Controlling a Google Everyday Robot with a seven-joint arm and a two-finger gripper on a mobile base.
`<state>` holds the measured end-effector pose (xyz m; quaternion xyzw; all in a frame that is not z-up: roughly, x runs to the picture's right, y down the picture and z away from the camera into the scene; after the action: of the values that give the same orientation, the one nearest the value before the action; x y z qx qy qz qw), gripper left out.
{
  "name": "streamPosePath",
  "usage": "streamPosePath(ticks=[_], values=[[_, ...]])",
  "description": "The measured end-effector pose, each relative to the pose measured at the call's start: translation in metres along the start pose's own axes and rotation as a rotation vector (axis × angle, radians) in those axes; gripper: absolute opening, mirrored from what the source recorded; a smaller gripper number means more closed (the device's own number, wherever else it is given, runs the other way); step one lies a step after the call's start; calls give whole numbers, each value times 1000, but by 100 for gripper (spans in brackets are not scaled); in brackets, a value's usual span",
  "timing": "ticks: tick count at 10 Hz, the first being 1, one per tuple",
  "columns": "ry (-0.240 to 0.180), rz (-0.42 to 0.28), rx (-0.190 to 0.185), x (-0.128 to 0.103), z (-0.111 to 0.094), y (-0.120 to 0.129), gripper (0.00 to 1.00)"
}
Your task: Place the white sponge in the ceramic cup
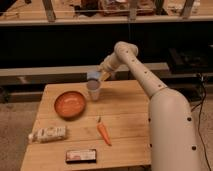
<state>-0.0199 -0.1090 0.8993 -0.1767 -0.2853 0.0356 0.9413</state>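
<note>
One view only: the tool (98, 76) hangs just above the cup (93, 93) on the counter (131, 120), apparently clenched on the sponge (91, 76); placing is in hand; next it should lower squarely into the cup, then let go.

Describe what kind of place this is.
Likely a robot test lab: wooden table with carrot and orange bowl, shelving behind. The gripper is at the white sponge above the ceramic cup.
</note>
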Motion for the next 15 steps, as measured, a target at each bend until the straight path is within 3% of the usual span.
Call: streamPosePath(ticks=[15], values=[[10,-17,-8,2,3,0,27]])
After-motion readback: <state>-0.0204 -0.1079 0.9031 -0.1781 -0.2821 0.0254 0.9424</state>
